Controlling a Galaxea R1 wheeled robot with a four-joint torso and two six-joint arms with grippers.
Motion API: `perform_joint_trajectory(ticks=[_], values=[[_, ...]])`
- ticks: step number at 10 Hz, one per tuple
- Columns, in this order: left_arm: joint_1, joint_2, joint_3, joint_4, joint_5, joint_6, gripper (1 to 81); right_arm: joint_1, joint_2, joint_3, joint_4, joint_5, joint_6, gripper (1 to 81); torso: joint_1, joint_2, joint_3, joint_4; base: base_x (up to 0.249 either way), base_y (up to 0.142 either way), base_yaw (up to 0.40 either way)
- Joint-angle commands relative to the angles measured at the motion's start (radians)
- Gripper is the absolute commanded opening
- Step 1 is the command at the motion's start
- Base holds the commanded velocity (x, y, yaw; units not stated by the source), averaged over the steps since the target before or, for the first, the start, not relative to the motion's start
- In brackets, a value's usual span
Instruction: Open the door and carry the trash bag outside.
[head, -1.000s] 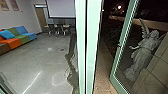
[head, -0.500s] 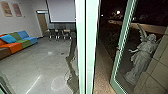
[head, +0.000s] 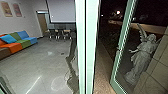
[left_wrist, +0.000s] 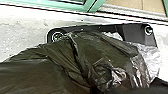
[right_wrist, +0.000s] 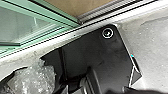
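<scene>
While the dark trash bag (left_wrist: 62, 60) bunches up close in front of the left hand, the green-framed door (head: 120, 50) stands open on the right.
Whether the left hand grips the bag, or the right hand is open or closed, I cannot tell; a winged statue (head: 143, 55) shows through the door's glass, and a multicoloured sofa (head: 15, 46) sits at the far left, indoors.
</scene>
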Motion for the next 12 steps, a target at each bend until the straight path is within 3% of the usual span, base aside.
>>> perform_joint_trajectory(ticks=[1, 2, 3, 6, 9, 12], values=[[-0.055, -0.004, -0.003, 0.001, 0.065, 0.004, 1.0, -0.044, 0.151, -0.185, 0.148, 0.015, -0.239, 81.1, 0.000, 0.000, 0.000, 0.000, 0.000, 0.000, 0.000], [-0.055, -0.004, -0.006, -0.006, 0.064, 0.002, 1.0, -0.050, 0.207, -0.255, 0.169, 0.005, -0.302, 81.1, 0.000, 0.000, 0.000, 0.000, 0.000, 0.000, 0.000], [-0.055, 0.001, -0.021, -0.009, 0.062, 0.002, 1.0, -0.061, 0.233, -0.266, 0.153, 0.001, -0.314, 81.1, 0.000, 0.000, 0.000, 0.000, 0.000, 0.000, 0.000], [-0.054, 0.041, -0.080, -0.009, 0.064, -0.001, 1.0, -0.093, 0.333, -0.359, 0.140, 0.001, -0.313, 81.1, -0.001, 0.000, 0.000, 0.000, 0.000, 0.000, 0.000], [-0.054, 0.044, -0.081, -0.007, 0.062, -0.001, 1.0, -0.088, 0.461, -0.551, 0.133, 0.004, -0.314, 81.1, -0.001, 0.000, 0.001, 0.000, 0.000, 0.000, 0.000], [-0.055, 0.050, -0.086, -0.004, 0.062, 0.001, 1.0, -0.078, 0.479, -0.590, 0.113, -0.002, -0.313, 81.1, -0.001, -0.001, 0.001, 0.000, 0.000, 0.000, 0.000]])
